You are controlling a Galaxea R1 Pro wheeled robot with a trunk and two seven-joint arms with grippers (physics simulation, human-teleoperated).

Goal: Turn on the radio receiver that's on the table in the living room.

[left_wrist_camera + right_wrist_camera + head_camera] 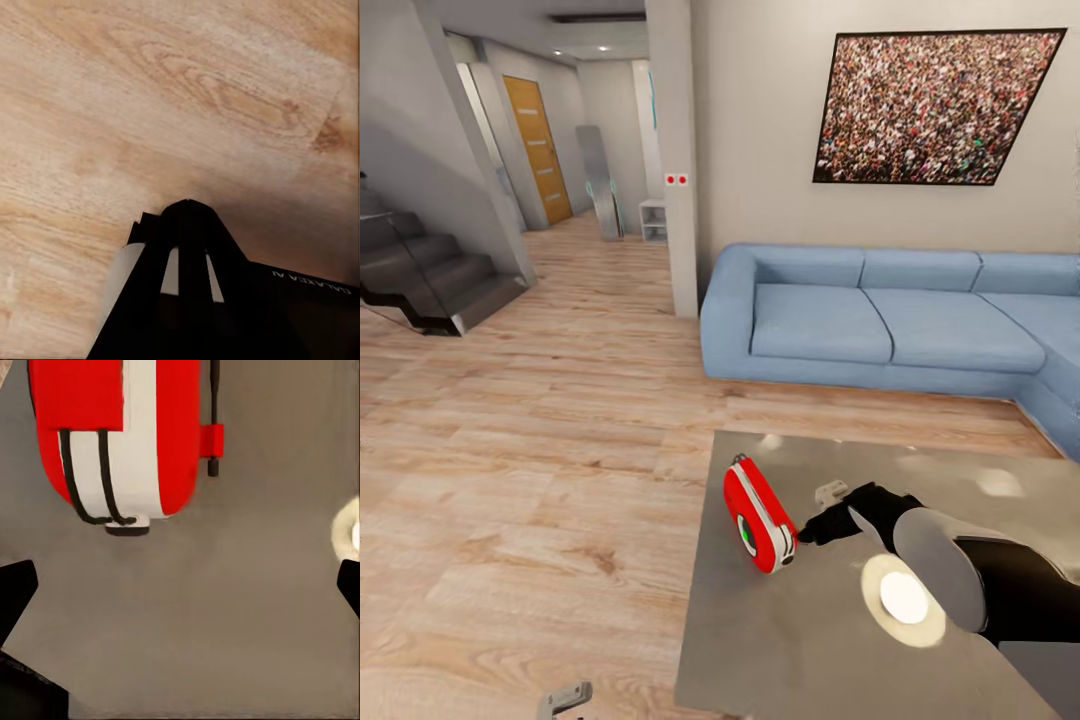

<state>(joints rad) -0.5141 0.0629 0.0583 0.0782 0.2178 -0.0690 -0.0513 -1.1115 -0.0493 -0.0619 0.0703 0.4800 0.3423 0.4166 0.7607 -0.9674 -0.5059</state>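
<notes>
The living room has a light wood plank floor (510, 480), beige walls, a long blue sofa (890, 325) and a framed crowd picture (935, 105) hanging above it. A dark staircase (430, 275) rises at the far left, and a hallway runs back to a wooden door (538, 150).

In front of the sofa sits the table (960, 680), low and grey, its glossy top catching reflections. A flat white disc (903, 598) lies on it, close by the right arm.

That right arm, black, reaches in from the right over the tabletop, forearm low and pointed at the radio. Its gripper (838, 510) stops just beside the radio's end, apart from it. From the right wrist camera the two dark fingertips (15, 589) stand wide apart at either edge, with bare table between them.

The radio (758, 515) stands near the table's left edge, red with white-grey sides and a thin wire handle.

The left gripper (565, 697) hangs low over the floor beside the table; whether its fingers are apart or together I cannot tell.
</notes>
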